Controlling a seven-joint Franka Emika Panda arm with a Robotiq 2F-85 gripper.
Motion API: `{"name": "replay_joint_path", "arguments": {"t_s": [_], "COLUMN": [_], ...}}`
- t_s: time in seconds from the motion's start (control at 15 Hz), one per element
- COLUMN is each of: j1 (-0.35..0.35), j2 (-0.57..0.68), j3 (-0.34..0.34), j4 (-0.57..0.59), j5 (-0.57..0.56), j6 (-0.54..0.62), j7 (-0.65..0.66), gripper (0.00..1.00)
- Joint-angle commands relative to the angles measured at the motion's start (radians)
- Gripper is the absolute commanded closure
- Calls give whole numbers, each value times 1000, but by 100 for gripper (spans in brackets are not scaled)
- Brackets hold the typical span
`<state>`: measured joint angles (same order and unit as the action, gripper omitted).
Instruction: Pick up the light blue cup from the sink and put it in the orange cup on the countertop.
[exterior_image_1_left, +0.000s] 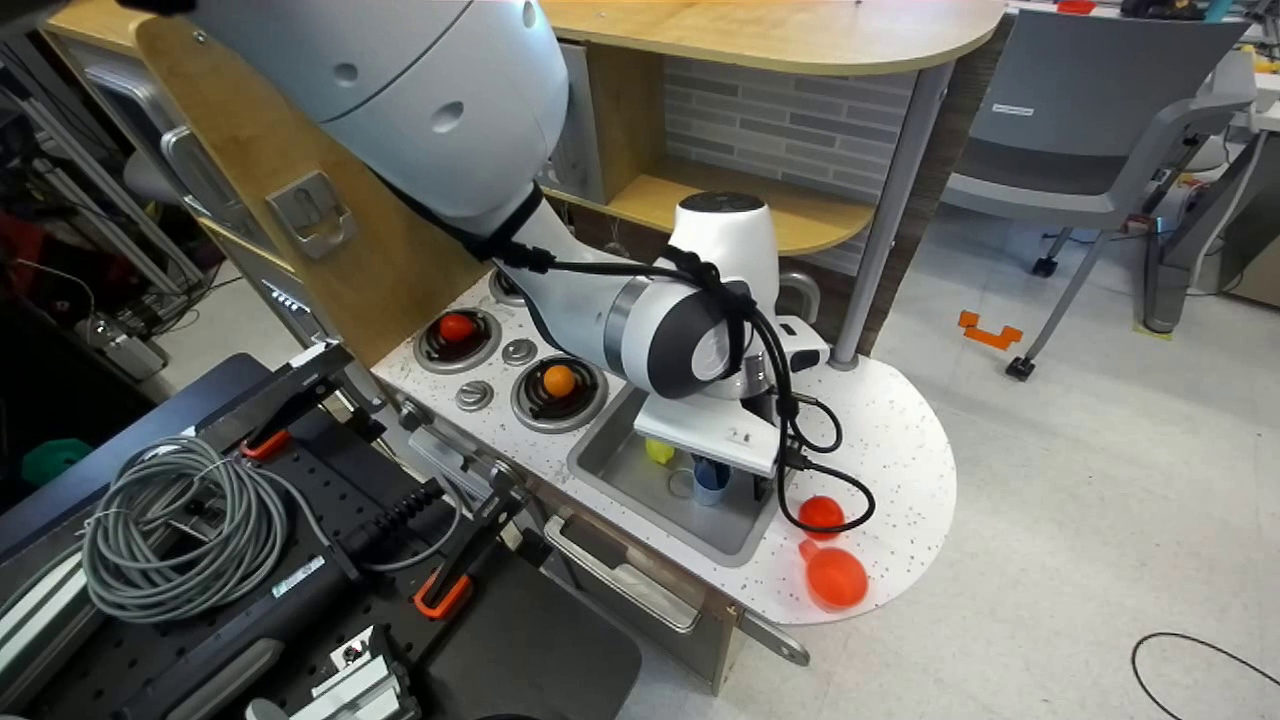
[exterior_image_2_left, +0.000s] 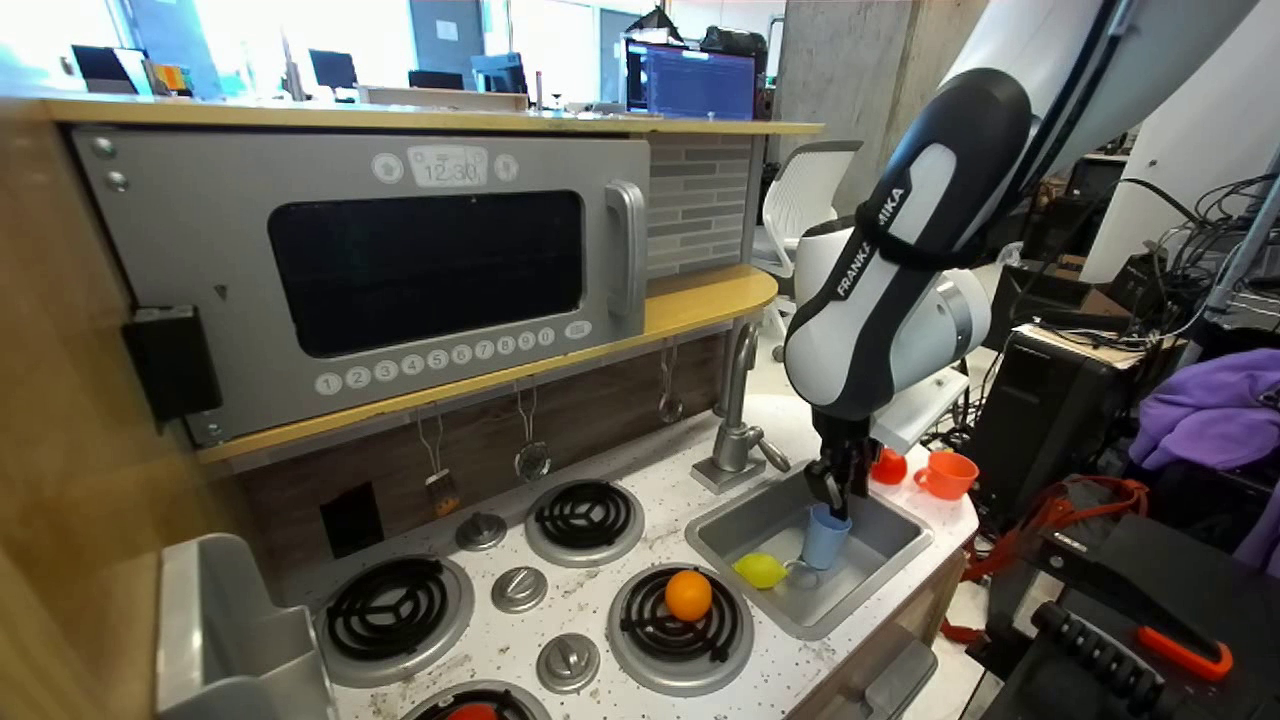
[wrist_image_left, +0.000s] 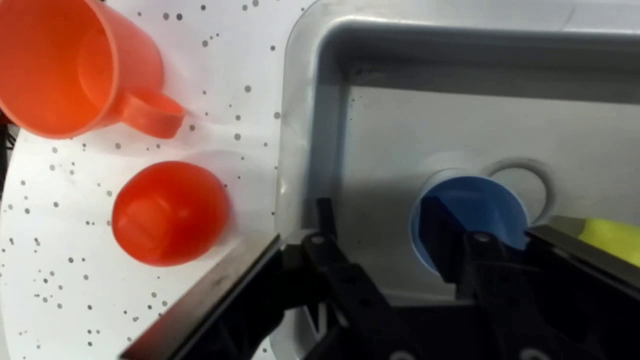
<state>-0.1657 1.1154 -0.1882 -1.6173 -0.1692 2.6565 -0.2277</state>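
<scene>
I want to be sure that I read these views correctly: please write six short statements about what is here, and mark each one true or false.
1. The light blue cup is in the sink. True.
2. It is alone there. False: a yellow item is in the sink too.
3. The orange cup stands on the countertop. True.
4. The orange cup is upside down. False: it stands open side up.
5. The light blue cup is clamped. False: the gripper is open, part of the cup's rim showing between its jaws.
6. A round orange item rests on a burner. True.
</scene>
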Motion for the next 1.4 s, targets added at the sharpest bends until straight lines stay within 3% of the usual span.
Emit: {"name": "replay_joint_path", "arguments": {"t_s": [0.0,0.13,0.2,0.4,0.87,1.33], "j1": [23,27,29,32,16,-61], "j2": [10,13,16,23,-18,-188], "j3": [-19,-18,-17,-6,17,49], "j4": [-14,-17,-15,-8,-18,-143], "j5": [-39,-40,-38,-29,-10,28], "j6": [33,33,30,14,-11,-76], "j7": [28,29,31,32,22,12], "gripper": [62,62,84,100,100,99]}}
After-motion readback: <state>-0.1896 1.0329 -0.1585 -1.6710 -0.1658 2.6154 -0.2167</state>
